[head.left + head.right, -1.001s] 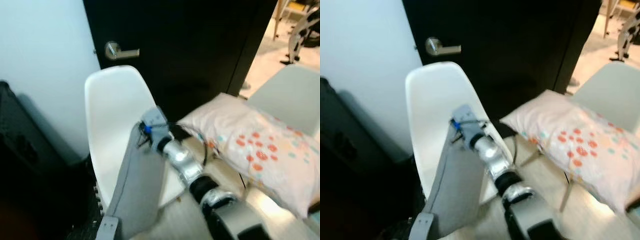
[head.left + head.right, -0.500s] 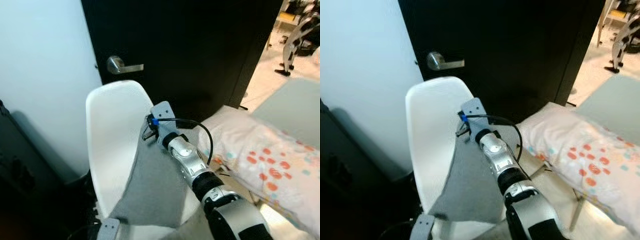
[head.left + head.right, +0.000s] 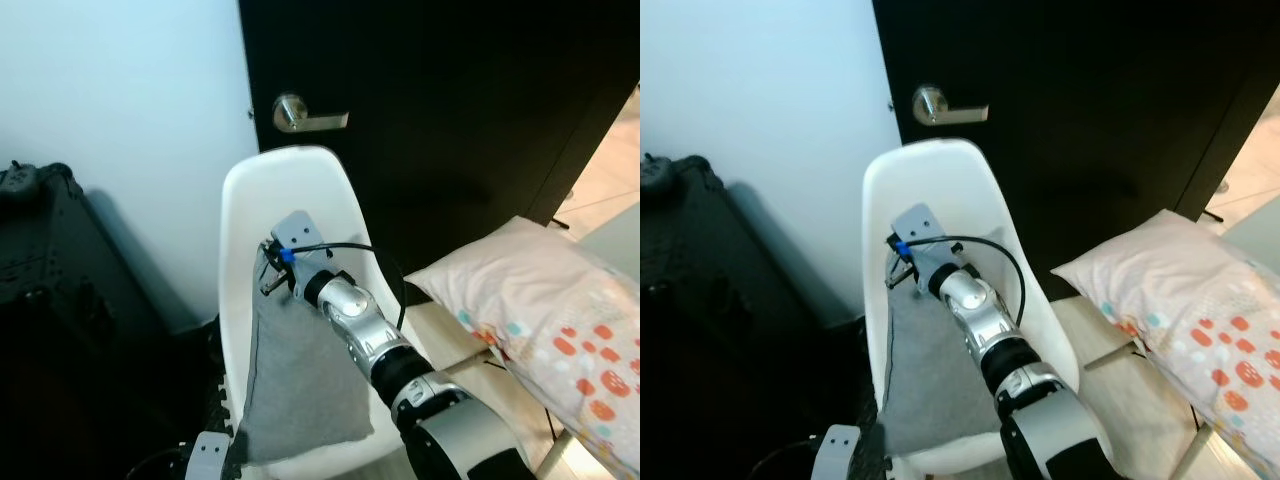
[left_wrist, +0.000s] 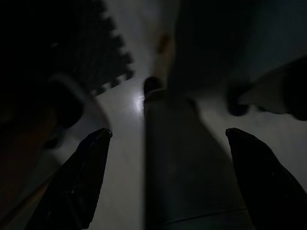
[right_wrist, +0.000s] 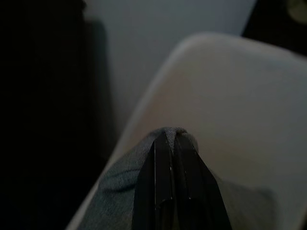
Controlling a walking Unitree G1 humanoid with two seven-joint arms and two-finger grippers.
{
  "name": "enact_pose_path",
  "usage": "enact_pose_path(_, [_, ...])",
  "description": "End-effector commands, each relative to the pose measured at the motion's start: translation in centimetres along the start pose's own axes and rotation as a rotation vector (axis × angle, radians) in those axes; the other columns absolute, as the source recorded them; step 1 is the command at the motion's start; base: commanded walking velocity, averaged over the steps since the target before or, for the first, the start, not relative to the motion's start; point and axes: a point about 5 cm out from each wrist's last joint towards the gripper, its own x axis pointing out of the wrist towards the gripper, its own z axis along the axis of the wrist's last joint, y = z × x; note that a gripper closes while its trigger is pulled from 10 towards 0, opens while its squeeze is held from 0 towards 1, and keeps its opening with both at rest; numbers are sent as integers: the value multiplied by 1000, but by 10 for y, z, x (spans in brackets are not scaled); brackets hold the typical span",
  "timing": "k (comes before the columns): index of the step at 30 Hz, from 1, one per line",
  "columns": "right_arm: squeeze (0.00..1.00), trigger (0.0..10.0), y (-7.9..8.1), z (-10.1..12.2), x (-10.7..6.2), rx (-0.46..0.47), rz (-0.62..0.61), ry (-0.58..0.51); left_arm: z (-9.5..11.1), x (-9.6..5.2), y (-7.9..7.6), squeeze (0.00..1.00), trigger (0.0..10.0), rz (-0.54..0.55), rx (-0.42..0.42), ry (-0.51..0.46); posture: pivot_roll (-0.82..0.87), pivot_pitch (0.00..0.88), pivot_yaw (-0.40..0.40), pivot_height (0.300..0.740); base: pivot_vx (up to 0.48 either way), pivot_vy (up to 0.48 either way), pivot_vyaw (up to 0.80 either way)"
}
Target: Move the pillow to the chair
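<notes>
Jaws: your right gripper (image 5: 168, 158) pressed together, pinching top edge of flat grey fabric pillow (image 3: 300, 385); left gripper (image 4: 165, 177) spread, hanging idle over floor. Grey pillow hangs limp against seat and back of white moulded plastic chair (image 3: 290, 185), lower edge on seat. Judgement: light, soft, floppy, no break risk; edge pinch adequate, may slump when freed. Beyond: white floral pillow (image 3: 545, 310) well apart, black door (image 3: 450, 100) behind.

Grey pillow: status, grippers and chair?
Right gripper shut on grey pillow, pinching its top corner. Pillow drapes onto white chair seat. Left gripper open, idle low. Patterned pillow beside, not blocking.
</notes>
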Motion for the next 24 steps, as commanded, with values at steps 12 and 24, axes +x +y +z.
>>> enact_pose_path(12, [0,10000,8,6,14,82,-37,86,-37,-7,-6,0,10000,0,-15,72,-85,238,-34,735,0,0,0])
enact_pose_path(24, [0,10000,16,6,16,195,-57,69,-42,-10,-4,0,10000,5,-8,64,-50,310,-41,695,0,0,0])
